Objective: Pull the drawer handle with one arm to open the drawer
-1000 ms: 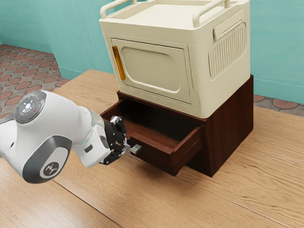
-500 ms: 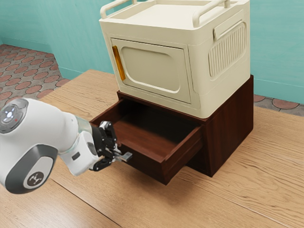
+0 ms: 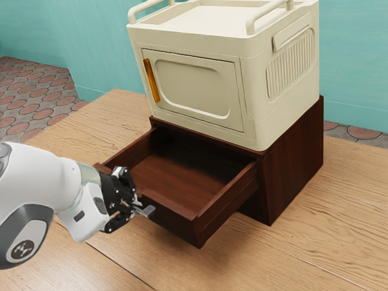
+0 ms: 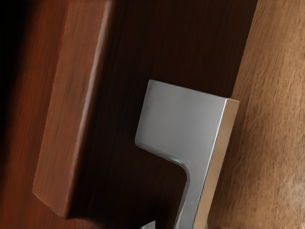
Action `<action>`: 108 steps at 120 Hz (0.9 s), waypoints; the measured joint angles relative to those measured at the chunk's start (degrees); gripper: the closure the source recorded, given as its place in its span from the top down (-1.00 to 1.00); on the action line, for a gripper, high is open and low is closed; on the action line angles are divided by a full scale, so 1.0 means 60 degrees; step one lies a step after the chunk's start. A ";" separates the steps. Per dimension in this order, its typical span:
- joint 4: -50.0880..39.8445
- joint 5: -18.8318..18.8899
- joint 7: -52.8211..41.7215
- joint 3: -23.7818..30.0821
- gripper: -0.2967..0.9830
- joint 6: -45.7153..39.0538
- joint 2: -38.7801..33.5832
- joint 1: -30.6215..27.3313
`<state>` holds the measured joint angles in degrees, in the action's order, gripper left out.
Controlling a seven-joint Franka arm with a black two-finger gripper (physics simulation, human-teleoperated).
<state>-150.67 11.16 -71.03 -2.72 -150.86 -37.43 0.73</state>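
Blue-green walls (image 3: pixel 351 60) stand behind a light wooden tabletop (image 3: pixel 327 218). Near the tabletop's far edge, a big cream box (image 3: pixel 194 91) sits on top of a dark brown cabinet (image 3: pixel 297 151). The cabinet's drawer (image 3: pixel 176 223) is well open, poking out over the wood toward the exterior view's left, so we think we are in the pulling part and the job is nearly done. If more room is wanted, we should pull a little more, straight out and slowly, so the drawer does not stick or tip. If it is wide enough, we should stop, let go and back away. Our gripper (image 3: pixel 137 207) is closed on the handle (image 4: pixel 181 114), one finger on each side of its bar. The handle is on the drawer's front, past the cabinet's front edge and above the tabletop. It is shiny, smooth gray metal, with a wide flat end that bends into a thinner bar. The drawer is red-brown wood with fine stripes, a pale shine along its top edge and darker wood on its front.
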 joint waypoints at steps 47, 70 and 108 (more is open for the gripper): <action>-0.0431 -0.0046 0.0086 0.0061 -0.61 0.0273 -0.0742 -0.0052; -0.0447 -0.0116 0.0071 0.0148 -0.29 0.0411 -0.0961 -0.0072; 0.1625 -0.0844 0.0510 0.1257 0.16 0.2516 -0.1817 -0.0082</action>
<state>-140.92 6.10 -67.97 4.82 -135.77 -48.33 0.23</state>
